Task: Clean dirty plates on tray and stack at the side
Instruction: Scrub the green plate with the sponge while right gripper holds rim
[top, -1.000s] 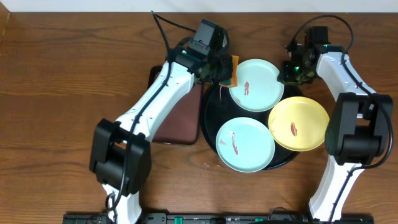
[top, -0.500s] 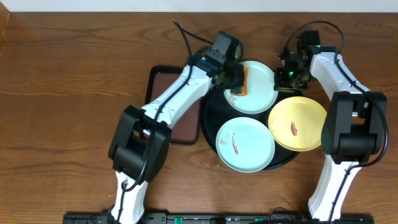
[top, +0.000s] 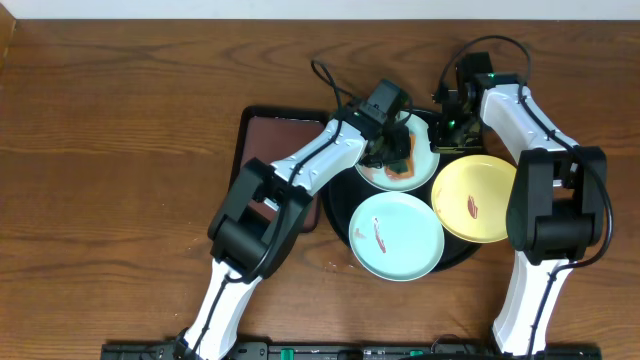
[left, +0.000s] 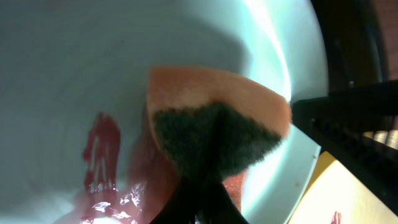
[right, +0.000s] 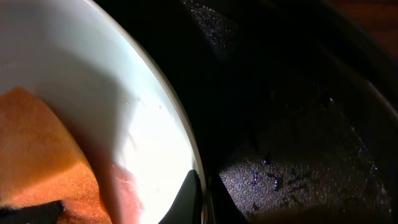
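Left jaws, clamped on the sponge (left: 217, 134), have carried it onto the far mint plate (left: 62, 62); right jaws now pinch its rim. Scrubbing under way.

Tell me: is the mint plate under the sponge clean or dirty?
Dirty: a wet red smear lies on the mint plate beside the sponge.

The left arm (top: 300, 172) reaches from the near edge toward the middle of the far edge, left gripper (top: 398, 160) pointing down, clamped on a sponge (left: 211, 124). The right arm (top: 520, 110) bends inward beside it, right gripper (top: 446, 124) pinched onto the rim of a plate (right: 93, 74)
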